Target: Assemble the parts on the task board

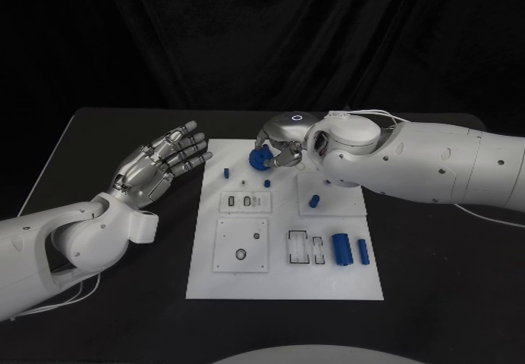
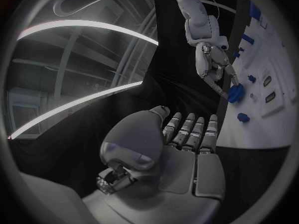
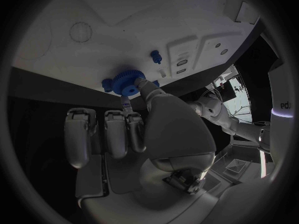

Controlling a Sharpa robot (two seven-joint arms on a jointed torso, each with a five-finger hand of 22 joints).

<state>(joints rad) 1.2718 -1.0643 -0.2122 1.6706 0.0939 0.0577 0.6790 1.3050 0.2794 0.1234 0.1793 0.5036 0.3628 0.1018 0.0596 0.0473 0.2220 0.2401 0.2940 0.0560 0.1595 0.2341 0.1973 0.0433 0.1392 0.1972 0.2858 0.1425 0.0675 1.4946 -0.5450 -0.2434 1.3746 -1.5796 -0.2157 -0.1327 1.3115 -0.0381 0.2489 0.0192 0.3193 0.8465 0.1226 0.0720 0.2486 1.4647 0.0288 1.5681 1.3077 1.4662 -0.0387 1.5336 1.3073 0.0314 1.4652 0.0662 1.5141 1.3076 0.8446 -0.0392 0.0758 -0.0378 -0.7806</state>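
Observation:
The white task board [image 1: 284, 280] lies in the middle of the black table. My right hand [image 1: 281, 145] hovers over the board's far edge and pinches a blue gear [image 1: 260, 158] between thumb and finger; the right wrist view shows the gear [image 3: 127, 82] at the fingertips, close above the board [image 3: 124, 25]. My left hand [image 1: 164, 163] hangs beside the board's left edge, fingers spread, holding nothing. In the left wrist view the left hand [image 2: 184, 149] faces the right hand [image 2: 214, 64] and the gear [image 2: 234, 93].
Small blue pegs stand on the board [image 1: 227, 172], [image 1: 268, 183], [image 1: 313, 201]. Two blue cylinders [image 1: 341, 249], [image 1: 363, 251] lie near its right edge. Recessed plates [image 1: 246, 201], [image 1: 242, 244] and narrow slots [image 1: 304, 246] sit mid-board. Bare table surrounds the board.

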